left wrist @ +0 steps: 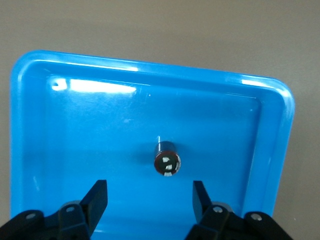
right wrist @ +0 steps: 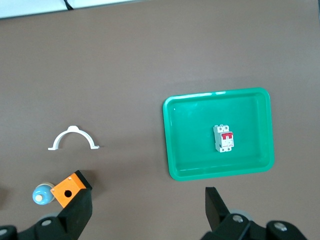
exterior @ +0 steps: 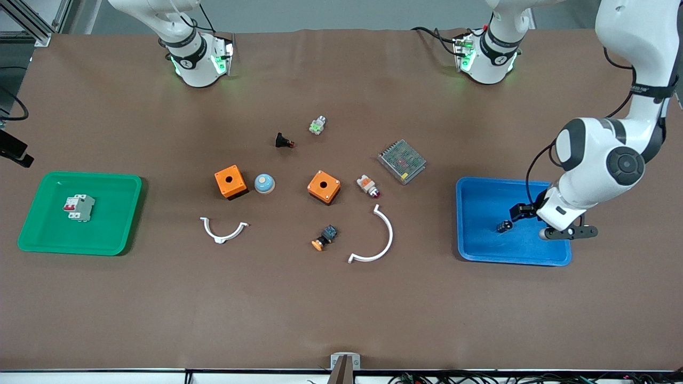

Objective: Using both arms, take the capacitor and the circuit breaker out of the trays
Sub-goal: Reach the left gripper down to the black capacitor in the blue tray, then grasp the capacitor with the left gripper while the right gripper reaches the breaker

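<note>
The capacitor [exterior: 503, 226], a tiny black cylinder with a lighter end, lies in the blue tray [exterior: 480, 192] at the left arm's end of the table. My left gripper [exterior: 516, 213] is over this tray, open and empty. In the left wrist view the capacitor [left wrist: 167, 160] lies on the tray floor [left wrist: 75, 130], just clear of the left gripper [left wrist: 150, 192]. The breaker [exterior: 79, 207], light grey with red levers, lies in the green tray [exterior: 112, 184] at the right arm's end. My right gripper [right wrist: 147, 200] is open and empty, high over the table, seeing the breaker [right wrist: 223, 138] in the green tray [right wrist: 190, 150].
Mid-table lie two orange boxes [exterior: 230, 182] [exterior: 324, 186], a blue dome button [exterior: 264, 183], two white curved clips [exterior: 223, 230] [exterior: 376, 240], a mesh-topped module [exterior: 402, 161], a black push-button [exterior: 283, 141], an orange-capped button [exterior: 324, 238] and an indicator lamp [exterior: 368, 185].
</note>
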You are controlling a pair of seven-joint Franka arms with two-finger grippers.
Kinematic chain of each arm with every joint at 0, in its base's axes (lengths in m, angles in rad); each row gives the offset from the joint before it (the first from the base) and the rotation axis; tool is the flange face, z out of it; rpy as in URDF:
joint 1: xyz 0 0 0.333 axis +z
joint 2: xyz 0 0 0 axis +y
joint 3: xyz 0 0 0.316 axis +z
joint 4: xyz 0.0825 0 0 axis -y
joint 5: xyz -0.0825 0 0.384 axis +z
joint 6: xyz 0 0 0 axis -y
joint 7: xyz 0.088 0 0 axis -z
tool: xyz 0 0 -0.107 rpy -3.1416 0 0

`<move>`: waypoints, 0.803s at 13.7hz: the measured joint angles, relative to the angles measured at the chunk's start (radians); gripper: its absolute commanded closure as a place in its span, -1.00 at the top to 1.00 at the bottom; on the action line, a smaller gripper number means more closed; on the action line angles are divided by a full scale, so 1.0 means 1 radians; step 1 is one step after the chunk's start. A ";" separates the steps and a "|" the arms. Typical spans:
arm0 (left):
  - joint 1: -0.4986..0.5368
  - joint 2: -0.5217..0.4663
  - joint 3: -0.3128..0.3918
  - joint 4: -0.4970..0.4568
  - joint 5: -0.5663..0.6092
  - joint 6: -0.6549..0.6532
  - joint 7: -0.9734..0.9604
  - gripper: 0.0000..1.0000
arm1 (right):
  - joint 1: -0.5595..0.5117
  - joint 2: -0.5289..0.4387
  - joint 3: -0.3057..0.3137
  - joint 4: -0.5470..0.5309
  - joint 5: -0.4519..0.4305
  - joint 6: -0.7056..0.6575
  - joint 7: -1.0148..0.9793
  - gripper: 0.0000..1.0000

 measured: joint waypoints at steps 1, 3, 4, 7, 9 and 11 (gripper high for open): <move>-0.001 0.021 -0.005 0.000 0.000 0.022 0.000 0.44 | -0.001 0.013 -0.001 -0.002 -0.009 -0.008 0.000 1.00; -0.003 0.059 -0.015 0.000 0.000 0.059 0.000 0.39 | -0.014 0.049 -0.006 -0.008 -0.016 -0.036 0.000 1.00; -0.004 0.076 -0.018 0.000 0.000 0.076 0.000 0.34 | -0.036 0.077 -0.008 -0.011 -0.020 -0.042 -0.003 1.00; -0.004 0.108 -0.019 0.003 0.000 0.110 0.000 0.32 | -0.168 0.199 -0.013 -0.019 -0.024 -0.011 -0.133 1.00; -0.002 0.115 -0.019 0.003 0.000 0.114 0.000 0.31 | -0.259 0.287 -0.016 -0.021 -0.024 0.064 -0.266 1.00; 0.000 0.117 -0.019 0.003 0.000 0.114 0.000 0.28 | -0.311 0.353 -0.016 -0.021 -0.023 0.122 -0.347 1.00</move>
